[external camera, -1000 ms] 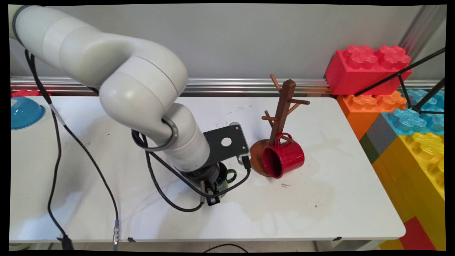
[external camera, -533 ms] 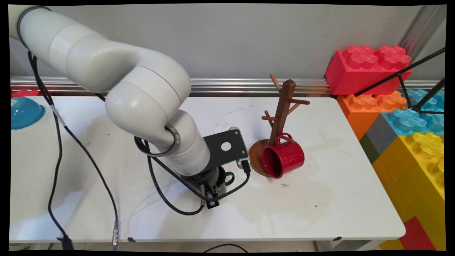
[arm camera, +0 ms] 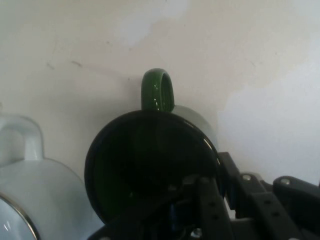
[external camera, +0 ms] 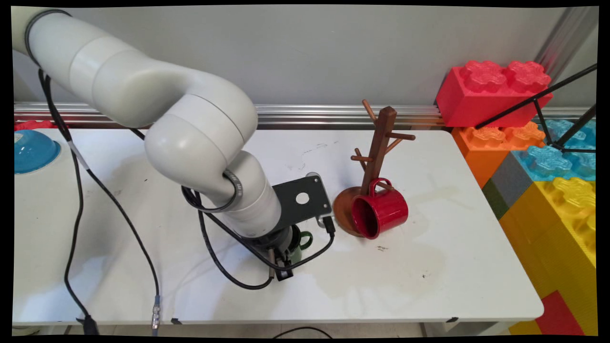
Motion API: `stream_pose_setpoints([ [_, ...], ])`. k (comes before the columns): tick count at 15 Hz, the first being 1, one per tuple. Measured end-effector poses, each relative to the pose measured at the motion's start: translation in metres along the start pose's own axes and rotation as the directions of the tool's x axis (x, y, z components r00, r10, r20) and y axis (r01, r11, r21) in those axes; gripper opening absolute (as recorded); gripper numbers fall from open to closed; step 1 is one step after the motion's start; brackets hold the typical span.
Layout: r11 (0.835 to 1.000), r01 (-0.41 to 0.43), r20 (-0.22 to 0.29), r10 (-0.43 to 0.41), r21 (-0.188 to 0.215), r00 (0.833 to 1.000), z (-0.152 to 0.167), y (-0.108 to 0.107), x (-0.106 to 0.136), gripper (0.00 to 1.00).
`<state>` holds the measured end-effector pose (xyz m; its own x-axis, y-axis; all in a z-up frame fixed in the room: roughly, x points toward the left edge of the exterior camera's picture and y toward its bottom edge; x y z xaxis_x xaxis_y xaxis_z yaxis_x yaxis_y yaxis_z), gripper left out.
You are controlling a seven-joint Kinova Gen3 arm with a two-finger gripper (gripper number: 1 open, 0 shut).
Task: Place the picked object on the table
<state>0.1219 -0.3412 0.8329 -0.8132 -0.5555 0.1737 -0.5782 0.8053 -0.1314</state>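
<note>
Green mug [external camera: 299, 243] stood on the white table [external camera: 429, 276] near its front middle, and the black gripper [external camera: 282, 264] reached down over it, one finger inside the mug [arm camera: 150, 165] and one outside, clamped on the rim. A white mug [arm camera: 30, 190] stood just beside it in the hand view. Further right, a red mug [external camera: 381, 213] hung on the wooden mug tree [external camera: 376, 157].

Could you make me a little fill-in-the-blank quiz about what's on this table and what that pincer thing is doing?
1. The pincer sits at the rim of a ____ mug.
2. A ____ mug hangs from the wooden mug tree.
3. In the hand view, a ____ mug stands beside the one at the pincer.
4. A blue ____ sits at the table's far left.

Missing words: green; red; white; bowl
</note>
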Motion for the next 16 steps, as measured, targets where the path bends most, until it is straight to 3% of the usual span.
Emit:
stream_pose_setpoints([
  [10, 1.0, 0.022, 0.012, -0.022, 0.005, 1.0, 0.0036, -0.0033, -0.0043, 0.0],
  [11, 1.0, 0.025, 0.012, -0.025, 0.005, 1.0, 0.0038, -0.0037, -0.0048, 1.0],
  [16, 0.999, 0.04, 0.015, -0.04, 0.0, 0.999, 0.0043, -0.0041, -0.0076, 1.0],
])
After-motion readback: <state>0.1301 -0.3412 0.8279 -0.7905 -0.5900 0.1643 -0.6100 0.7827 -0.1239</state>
